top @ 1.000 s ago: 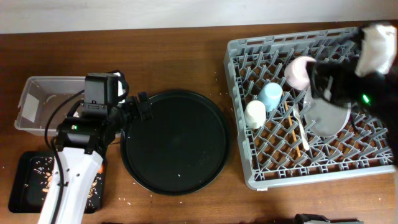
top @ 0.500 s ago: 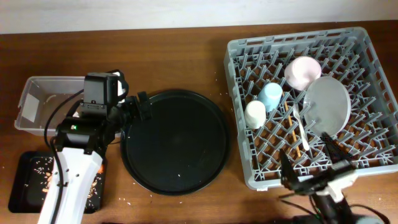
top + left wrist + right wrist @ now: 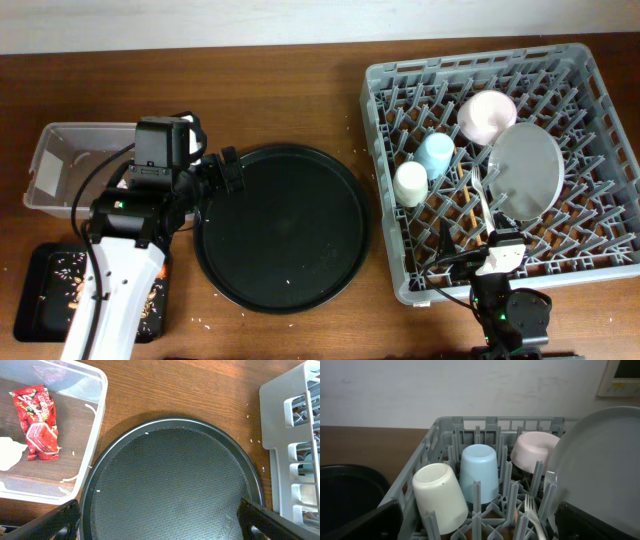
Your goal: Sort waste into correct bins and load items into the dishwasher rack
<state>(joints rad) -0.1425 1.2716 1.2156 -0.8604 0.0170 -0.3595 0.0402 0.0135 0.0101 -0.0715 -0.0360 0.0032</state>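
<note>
The grey dishwasher rack [image 3: 385, 75] holds a cream cup [image 3: 410, 183], a light blue cup [image 3: 435, 154], a pinkish bowl [image 3: 486, 115], a grey-green plate [image 3: 527, 170] on edge, a white fork [image 3: 482, 200] and a chopstick [image 3: 474, 215]. My right gripper [image 3: 485, 238] hangs open at the rack's front edge, facing the cream cup [image 3: 440, 495], blue cup [image 3: 480, 472] and fork [image 3: 532, 510]. My left gripper [image 3: 222, 175] is open over the round tray's left rim. The clear tub [image 3: 97, 420] holds a red wrapper [image 3: 39, 422] and a white napkin [image 3: 9, 452].
A big round black tray [image 3: 283, 228] lies bare between the tub and the rack. The shallow black rectangular tray [image 3: 45, 290], flecked with brownish scraps, sits at the front left, partly under my left arm. Small crumbs dot the wooden table.
My right arm has swung from above the rack's back right corner down to its front edge. The left arm has not moved.
</note>
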